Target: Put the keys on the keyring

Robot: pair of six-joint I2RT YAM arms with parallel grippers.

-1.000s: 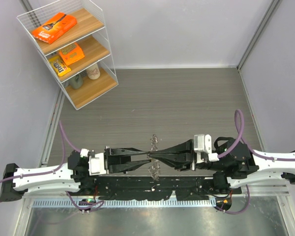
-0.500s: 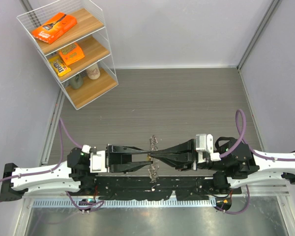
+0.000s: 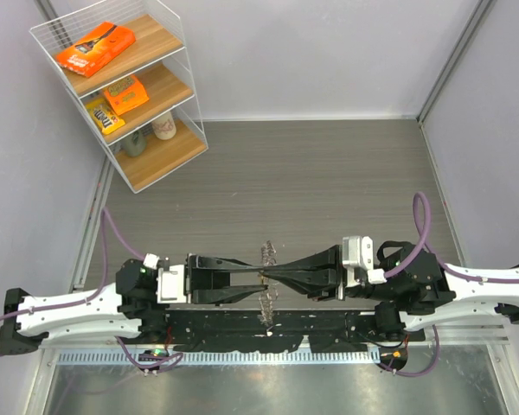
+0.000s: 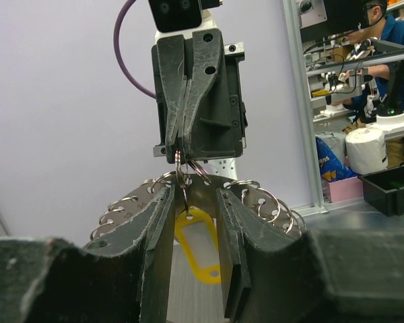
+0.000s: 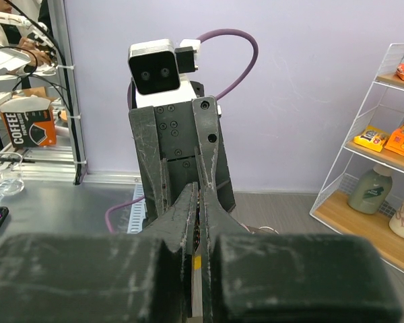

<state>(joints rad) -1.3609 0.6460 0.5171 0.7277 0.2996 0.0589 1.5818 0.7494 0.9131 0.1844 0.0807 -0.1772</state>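
My two grippers meet tip to tip above the table's near edge. The keyring (image 3: 267,252), a floppy loop of silvery rings, hangs across them and arcs behind my left fingers (image 4: 129,203). My right gripper (image 3: 270,275) is shut on the top of it (image 4: 180,152). A yellow tag with a white window (image 4: 199,246) dangles from a small ring there. My left gripper (image 4: 194,196) stands open, its jaws either side of that tag without touching it. In the right wrist view, the right gripper (image 5: 199,190) shows only a yellow sliver (image 5: 197,261) in its slit. I cannot make out the keys.
A white wire shelf (image 3: 130,86) with snack packs and bottles stands at the far left corner. A black rail (image 3: 268,324) runs along the near edge under both grippers. Grey walls close in on the left, back and right.
The left jaws have parted a little wider and the left arm has shifted slightly. The right gripper has stayed where it was, and the hanging loop has swung slightly toward the near edge.
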